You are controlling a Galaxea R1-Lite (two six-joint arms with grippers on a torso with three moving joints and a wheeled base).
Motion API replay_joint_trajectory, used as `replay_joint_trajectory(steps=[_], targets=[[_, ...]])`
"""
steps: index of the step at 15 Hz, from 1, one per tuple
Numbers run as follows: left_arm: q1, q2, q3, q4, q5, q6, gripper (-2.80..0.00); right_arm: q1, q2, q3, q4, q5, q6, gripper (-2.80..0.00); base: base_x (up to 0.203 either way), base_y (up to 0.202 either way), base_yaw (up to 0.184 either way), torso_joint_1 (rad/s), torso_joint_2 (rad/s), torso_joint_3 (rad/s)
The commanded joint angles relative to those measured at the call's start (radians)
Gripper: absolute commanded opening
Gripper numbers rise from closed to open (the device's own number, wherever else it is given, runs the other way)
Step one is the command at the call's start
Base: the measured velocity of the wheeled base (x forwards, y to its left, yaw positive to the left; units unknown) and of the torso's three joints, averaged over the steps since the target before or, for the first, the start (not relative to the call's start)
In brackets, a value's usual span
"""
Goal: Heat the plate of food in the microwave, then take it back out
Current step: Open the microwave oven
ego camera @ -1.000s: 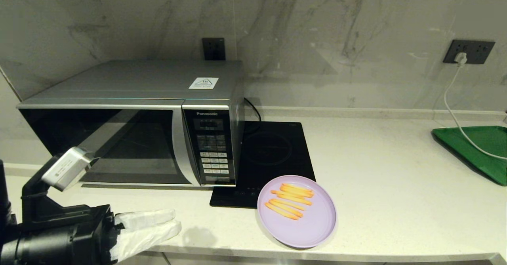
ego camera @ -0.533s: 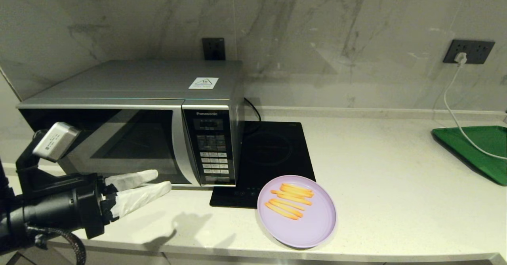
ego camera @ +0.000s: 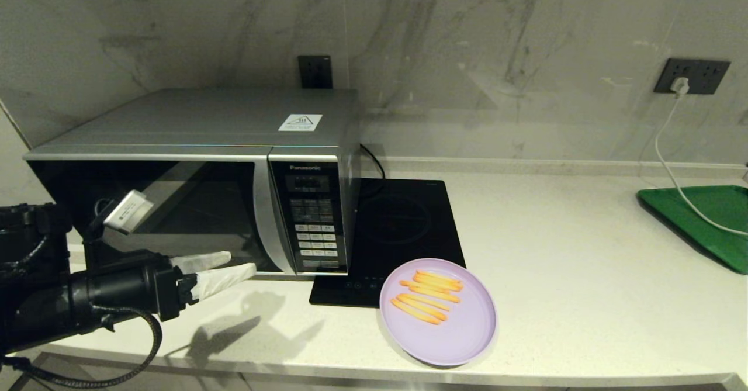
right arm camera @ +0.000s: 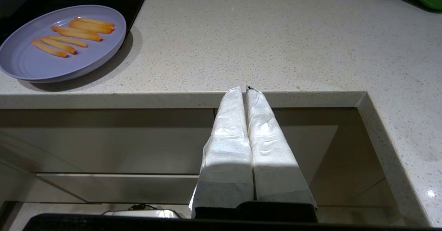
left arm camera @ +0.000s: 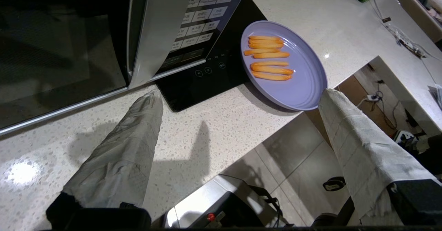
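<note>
The silver-grey Panasonic microwave (ego camera: 193,175) stands at the back left with its dark glass door shut. The lilac plate (ego camera: 461,332) with orange fry sticks rests on the counter near the front edge, right of the microwave, and also shows as the plate (left arm camera: 304,82) in the left wrist view and the plate (right arm camera: 27,63) in the right wrist view. My left gripper (ego camera: 236,265) hovers open and empty in front of the door's lower right part, its white-wrapped fingers (left arm camera: 127,148) spread wide. My right gripper (right arm camera: 246,88) is parked below the counter's front edge, shut and empty.
A flat black induction hob (ego camera: 397,227) lies right of the microwave, its front corner just behind the plate. A green tray (ego camera: 710,218) with a white cable across it sits at the far right. The counter's front edge (right arm camera: 172,99) runs just ahead of the right gripper.
My left arm has come down a little and moved in towards the microwave door, and its fingers have spread from nearly together to open. The plate has not moved.
</note>
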Motion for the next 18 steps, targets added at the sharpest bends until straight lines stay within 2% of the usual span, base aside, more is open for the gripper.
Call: replay_joint_trajectory(steps=[1, 3, 4, 9, 13, 16, 18], targets=[[0.004, 0.069, -0.035, -0.002, -0.047, -0.002, 0.00, 0.000, 0.000, 0.000, 0.002, 0.000, 0.001, -2.80, 0.000, 0.000, 0.000, 0.000, 0.00, 0.000], [0.015, 0.096, -0.052, -0.003, -0.121, -0.003, 0.00, 0.000, 0.000, 0.000, 0.002, 0.000, 0.001, -2.80, 0.000, 0.000, 0.000, 0.000, 0.00, 0.000], [0.024, 0.109, -0.061, -0.003, -0.137, -0.003, 0.00, 0.000, 0.000, 0.000, 0.002, 0.000, 0.001, -2.80, 0.000, 0.000, 0.000, 0.000, 0.00, 0.000], [0.060, 0.162, -0.109, -0.003, -0.146, 0.001, 0.00, 0.000, 0.000, 0.000, 0.002, 0.000, 0.001, -2.80, 0.000, 0.000, 0.000, 0.000, 0.00, 0.000], [0.059, 0.178, -0.151, -0.003, -0.148, 0.006, 0.00, 0.000, 0.000, 0.000, 0.002, 0.000, 0.001, -2.80, 0.000, 0.000, 0.000, 0.000, 0.00, 0.000], [0.056, 0.199, -0.174, -0.006, -0.208, 0.006, 0.00, 0.001, 0.000, 0.000, 0.002, 0.000, 0.001, -2.80, 0.000, 0.000, 0.000, 0.000, 0.00, 0.000], [0.053, 0.216, -0.184, -0.007, -0.211, 0.008, 0.00, 0.000, 0.000, 0.000, 0.002, 0.000, 0.001, -2.80, 0.000, 0.000, 0.000, 0.000, 0.00, 0.000]])
